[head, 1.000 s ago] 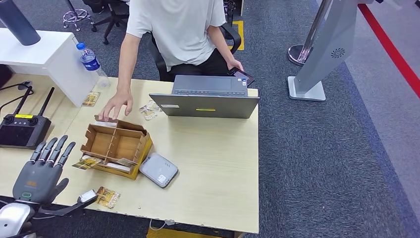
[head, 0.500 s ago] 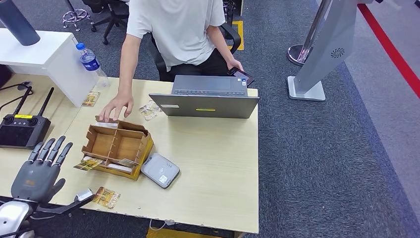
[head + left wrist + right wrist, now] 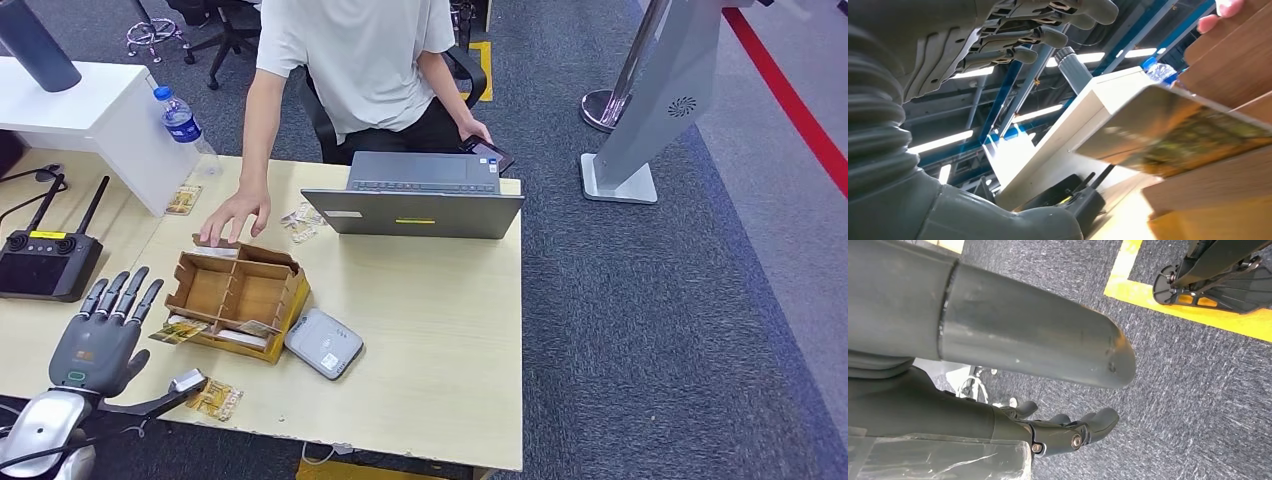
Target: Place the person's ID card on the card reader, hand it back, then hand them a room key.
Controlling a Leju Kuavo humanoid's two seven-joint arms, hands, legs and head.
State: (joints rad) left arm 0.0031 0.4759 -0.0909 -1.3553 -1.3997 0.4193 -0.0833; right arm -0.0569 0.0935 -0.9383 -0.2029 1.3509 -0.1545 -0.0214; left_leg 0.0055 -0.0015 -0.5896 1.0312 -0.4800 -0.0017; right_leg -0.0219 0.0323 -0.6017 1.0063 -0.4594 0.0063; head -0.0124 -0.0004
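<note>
My left hand [image 3: 98, 345] hovers open over the table's front left, fingers spread, the wrist camera's bracket stretched toward a gold patterned card [image 3: 216, 398] lying by the front edge. A second gold card [image 3: 178, 330] [image 3: 1173, 132] sticks out of the front slot of the brown cardboard organiser box [image 3: 237, 293], just ahead of my fingers [image 3: 1038, 30]. The grey card reader [image 3: 322, 343] lies against the box's right corner. The person's hand [image 3: 235, 215] rests at the box's far side. My right hand [image 3: 1068, 432] hangs over the carpet, holding nothing.
A laptop [image 3: 415, 195] stands at the far edge in front of the seated person, who holds a phone [image 3: 490, 153]. More cards [image 3: 300, 222] [image 3: 184, 199] lie near it. A black controller [image 3: 45, 258] sits left; a water bottle [image 3: 181, 118] stands behind.
My left hand drew back slightly, then moved forward and right toward the box; its thumb is now closer to the card at the front edge. The person's hand has stayed put.
</note>
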